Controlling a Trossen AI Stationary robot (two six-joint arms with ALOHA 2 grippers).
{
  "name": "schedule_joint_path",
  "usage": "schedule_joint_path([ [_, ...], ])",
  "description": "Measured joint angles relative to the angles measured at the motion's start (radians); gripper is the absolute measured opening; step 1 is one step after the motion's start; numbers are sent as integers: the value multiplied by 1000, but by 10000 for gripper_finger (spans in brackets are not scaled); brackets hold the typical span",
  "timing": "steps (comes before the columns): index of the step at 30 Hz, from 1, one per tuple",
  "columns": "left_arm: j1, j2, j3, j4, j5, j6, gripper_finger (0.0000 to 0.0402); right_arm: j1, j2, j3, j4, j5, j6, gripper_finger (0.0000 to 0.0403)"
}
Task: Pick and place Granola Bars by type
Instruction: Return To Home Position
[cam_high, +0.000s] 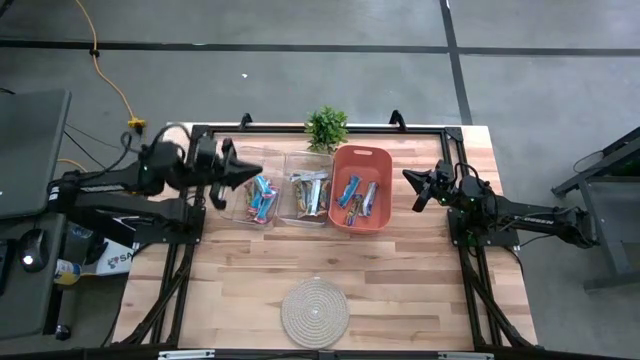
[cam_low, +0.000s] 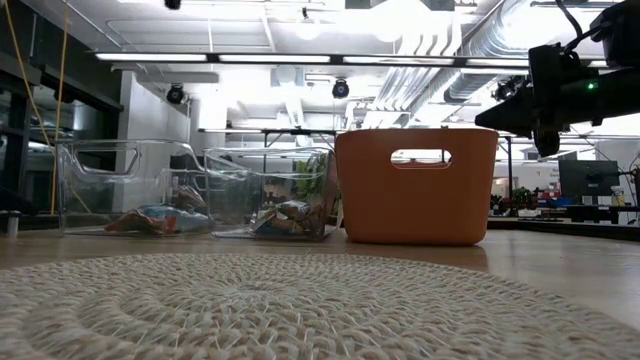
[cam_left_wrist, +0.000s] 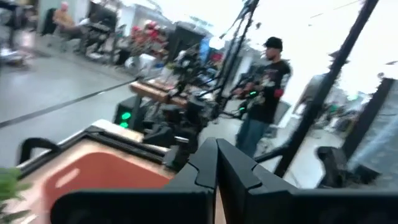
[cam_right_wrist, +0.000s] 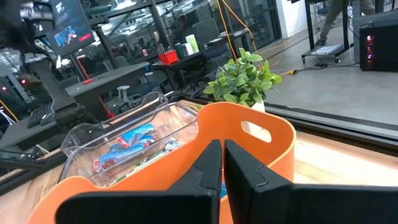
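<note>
Three containers stand in a row along the far edge of the tabletop (cam_high: 430, 280): a left clear bin (cam_high: 243, 190), a middle clear bin (cam_high: 297, 165) and an orange basket (cam_high: 360, 153). The granola bars (cam_high: 262, 197) all lie inside them, sorted by wrapper. Blue-and-red ones are in the left clear bin, brownish ones in the middle clear bin, and blue and silver ones in the orange basket. I see none loose on the bare wood, so the sorting looks finished or nearly so.

The left gripper (cam_high: 255, 172) hangs by the far left corner of the left clear bin, its fingers pressed together on nothing. The right gripper (cam_high: 410, 180) hangs just beside the orange basket, toward the right edge, raised above the basket's rim. Its fingers are closed with only a thin slit between them, and it too holds nothing. Both arms seem held off the containers because there is nothing left to carry.

A small potted plant (cam_high: 326, 128) sits at the far edge behind the bins. A round woven mat (cam_high: 315, 312) lies at the near edge and takes no part.
</note>
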Motion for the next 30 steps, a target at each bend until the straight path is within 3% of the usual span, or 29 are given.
schedule_joint_path([
  [4,-64,-107,-159,106,-23,3,1,0,0,0,0,0,0,0],
  [9,-100,-243,-299,105,-29,28,0,0,0,0,0,0,0,0],
  [23,-111,-636,-547,105,44,22,0,0,0,0,0,0,0,0],
  [30,-111,-654,-605,94,59,22,0,0,0,0,-1,0,0,0],
])
